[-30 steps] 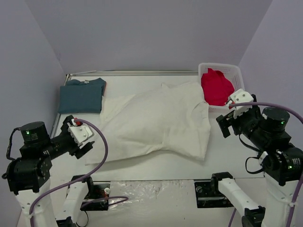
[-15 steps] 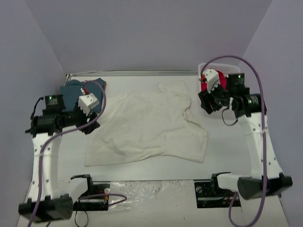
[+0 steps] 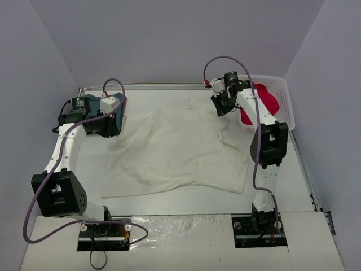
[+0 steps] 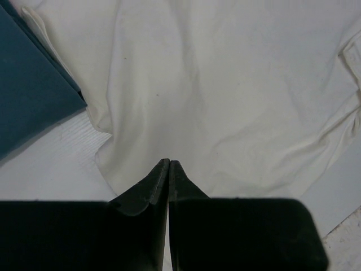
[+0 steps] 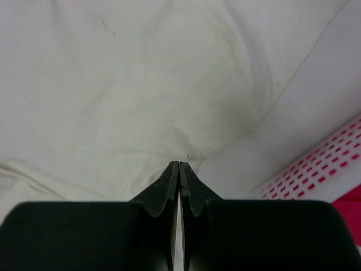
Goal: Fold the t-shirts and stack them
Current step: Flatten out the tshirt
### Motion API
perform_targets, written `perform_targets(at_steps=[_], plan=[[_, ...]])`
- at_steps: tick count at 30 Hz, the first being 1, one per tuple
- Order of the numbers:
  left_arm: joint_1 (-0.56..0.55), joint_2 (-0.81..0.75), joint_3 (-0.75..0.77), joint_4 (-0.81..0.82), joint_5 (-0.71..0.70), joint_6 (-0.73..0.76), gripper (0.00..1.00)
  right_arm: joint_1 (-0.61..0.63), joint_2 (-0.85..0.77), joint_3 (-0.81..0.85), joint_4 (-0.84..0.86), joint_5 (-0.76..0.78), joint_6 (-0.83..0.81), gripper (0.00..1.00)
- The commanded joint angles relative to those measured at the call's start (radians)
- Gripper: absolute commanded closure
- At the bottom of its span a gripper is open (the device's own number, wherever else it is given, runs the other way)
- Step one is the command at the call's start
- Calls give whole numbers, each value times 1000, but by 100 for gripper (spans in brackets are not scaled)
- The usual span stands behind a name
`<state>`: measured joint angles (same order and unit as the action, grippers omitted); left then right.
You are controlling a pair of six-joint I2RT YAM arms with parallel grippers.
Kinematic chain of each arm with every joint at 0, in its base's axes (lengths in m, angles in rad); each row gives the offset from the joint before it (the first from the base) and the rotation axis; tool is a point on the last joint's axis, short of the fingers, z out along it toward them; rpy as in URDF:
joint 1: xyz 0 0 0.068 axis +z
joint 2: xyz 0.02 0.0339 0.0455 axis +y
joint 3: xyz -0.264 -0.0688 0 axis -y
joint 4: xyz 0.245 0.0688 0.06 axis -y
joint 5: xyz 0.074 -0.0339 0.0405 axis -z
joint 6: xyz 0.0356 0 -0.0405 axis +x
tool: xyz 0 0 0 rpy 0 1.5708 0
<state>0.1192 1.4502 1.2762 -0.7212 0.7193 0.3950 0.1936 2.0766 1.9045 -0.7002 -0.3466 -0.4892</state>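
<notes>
The large cream-white t-shirt [image 3: 175,149] lies spread flat across the middle of the table. My left gripper [image 3: 114,127] is at its far left corner, beside the folded teal-blue t-shirt [image 3: 90,107]. In the left wrist view the gripper [image 4: 169,162] is shut on nothing, with its tips above the cream cloth [image 4: 225,84] and the teal shirt [image 4: 28,101] at left. My right gripper [image 3: 221,112] is at the shirt's far right corner. It [image 5: 179,163] is shut, holding nothing, above the cream cloth [image 5: 141,84]. The red t-shirt [image 3: 266,101] lies in the basket.
A white plastic lattice basket [image 3: 282,84] stands at the far right corner, its wall [image 5: 333,164] close to the right of my right gripper. The table's raised back edge [image 3: 158,87] runs just behind both grippers. Purple cables loop over both arms.
Both arms have swung from the near side out to the far edge of the cream-white t-shirt. The shirt now lies flatter and clear of the basket. Both grippers have gone from open to shut.
</notes>
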Motion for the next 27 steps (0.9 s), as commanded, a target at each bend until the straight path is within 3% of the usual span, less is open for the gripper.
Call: perform_targets(at_steps=[1, 10, 27], plan=[[-1, -36, -23, 54, -9, -31, 98, 50, 124, 165, -4, 92, 37, 100], [-1, -70, -87, 68, -63, -16, 98, 121, 437, 480, -5, 244, 90, 100], [-1, -73, -83, 63, -75, -24, 97, 80, 686, 611, 25, 498, 118, 100]])
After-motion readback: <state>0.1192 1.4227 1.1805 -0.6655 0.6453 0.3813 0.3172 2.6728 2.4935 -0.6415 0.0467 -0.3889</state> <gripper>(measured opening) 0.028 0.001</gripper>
